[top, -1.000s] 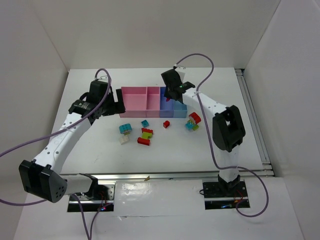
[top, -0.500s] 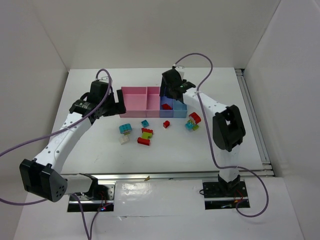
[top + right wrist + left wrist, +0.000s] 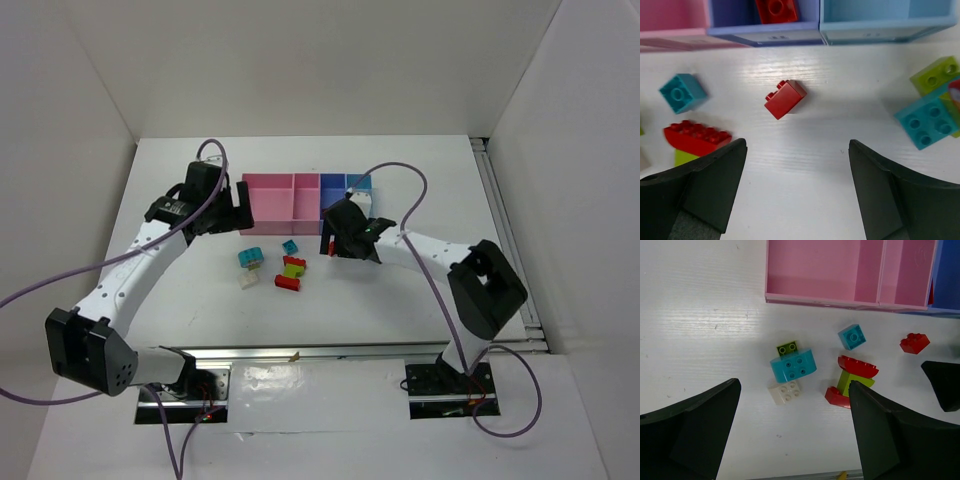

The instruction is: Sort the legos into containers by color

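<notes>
Both left fingers (image 3: 685,435) and right fingers (image 3: 695,190) gape empty — red brick (image 3: 785,99) near containers' (image 3: 765,36) edge.

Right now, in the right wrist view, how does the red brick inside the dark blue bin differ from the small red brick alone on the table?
Place: the red brick in the bin sits inside the dark blue bin; the loose red brick lies on the table, outside it. Pose: the binned one shows a stud facing the camera; the loose one is turned askew, its studs along one edge. Both are red.
</notes>
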Tool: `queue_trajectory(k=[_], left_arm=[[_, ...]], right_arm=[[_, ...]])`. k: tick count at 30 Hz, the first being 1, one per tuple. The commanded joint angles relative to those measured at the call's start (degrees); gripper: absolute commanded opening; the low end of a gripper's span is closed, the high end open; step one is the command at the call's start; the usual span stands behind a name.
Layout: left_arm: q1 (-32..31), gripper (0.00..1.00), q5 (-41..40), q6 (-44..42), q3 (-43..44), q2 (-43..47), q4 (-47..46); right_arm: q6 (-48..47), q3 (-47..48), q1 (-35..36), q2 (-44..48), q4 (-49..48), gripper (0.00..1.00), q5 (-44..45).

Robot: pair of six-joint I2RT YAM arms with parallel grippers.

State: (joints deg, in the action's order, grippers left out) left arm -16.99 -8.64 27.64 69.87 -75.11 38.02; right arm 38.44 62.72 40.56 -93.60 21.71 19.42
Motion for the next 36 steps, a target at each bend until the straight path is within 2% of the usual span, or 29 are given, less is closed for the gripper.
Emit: queue_trajectory(k=[1,8,15,19,20,22,27,30,34,36], left_arm=[[0.3,1.00,0.8,0.3,2.9,-0.7,-0.1],[0.3,1.00,0.2,-1.4,3.4,-2.3,-0.1],[0.3,1.00,0.2,-2.5,4.6,-4.0,-0.7],[0.3,1.00,0.2,-2.5,5.7,-4.0,-0.7],[0.3,1.00,0.2,-2.5,5.7,-4.5,-0.1],[0.3,1.00,0.8,-2.5,6.3,-4.5,-0.1],[0.3,1.00,1.3,-1.4,8.2,-5.0,1.6],[-0.5,1.00,1.9,-0.4,8.2,-6.4,3.0],[-4.1,1.00,0.2,2.5,4.3,-6.4,3.0],[-5.3,1.00,2.7,3.9,2.0,-6.4,3.0]], right_arm=[[3.8,-0.1,1.1,-3.3,-6.3,0.89,1.1],[4.0,3.8,1.1,-11.7,-9.1,0.85,3.5],[3.4,8.2,1.1,-15.8,-7.1,0.70,5.1],[4.0,8.7,1.1,-15.8,-5.6,0.35,5.1],[4.5,9.8,1.1,-15.8,-4.7,0.22,5.1],[4.5,10.3,1.7,-14.3,-1.3,0.16,4.6],[4.5,10.9,2.3,-4.5,5.9,0.14,7.0],[2.4,14.7,1.2,-2.0,9.9,0.14,8.2],[-1.0,21.2,-3.9,-4.9,11.2,0.16,7.5],[-3.4,26.1,-5.7,-7.5,10.5,0.16,5.5]])
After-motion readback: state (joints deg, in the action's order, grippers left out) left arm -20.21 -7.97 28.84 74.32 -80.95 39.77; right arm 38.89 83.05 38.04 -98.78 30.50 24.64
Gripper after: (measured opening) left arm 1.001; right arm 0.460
